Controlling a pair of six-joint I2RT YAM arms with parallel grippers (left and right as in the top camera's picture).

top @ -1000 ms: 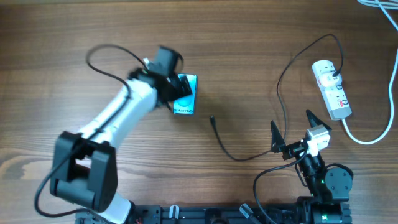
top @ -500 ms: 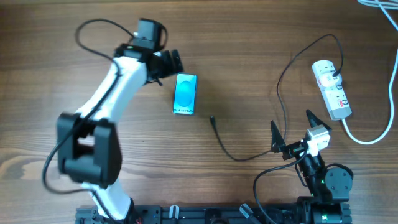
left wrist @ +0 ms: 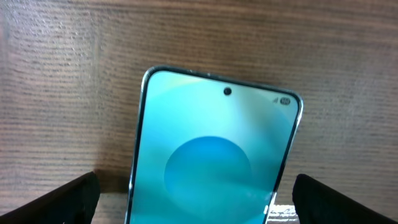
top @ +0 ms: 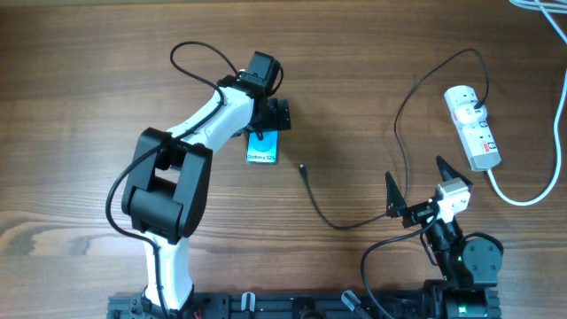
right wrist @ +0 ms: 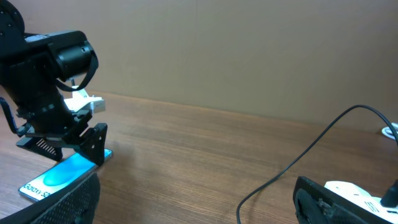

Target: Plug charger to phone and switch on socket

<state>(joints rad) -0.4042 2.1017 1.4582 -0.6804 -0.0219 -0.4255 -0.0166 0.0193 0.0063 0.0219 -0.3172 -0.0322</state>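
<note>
Shows the left gripper (top: 268,122) spread wide and holding nothing, straddling the far part of the phone (top: 262,152) lying flat mid-table, the arm reaching forward with its elbow bent. Shows the right gripper (top: 414,170) equally wide, empty, raised near its base beside the charger (top: 302,168) cable, well apart from the socket (top: 471,127). Cannot tell whether the left fingers touch the phone, half covered from overhead.

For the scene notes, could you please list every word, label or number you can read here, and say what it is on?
"Galaxy S25": small dark print, last characters uncertain, at the near end of the phone screen, overhead view.
Tiny status icons at the phone's top corner, left wrist view: too small to read.
The socket: no legible marking.
</note>
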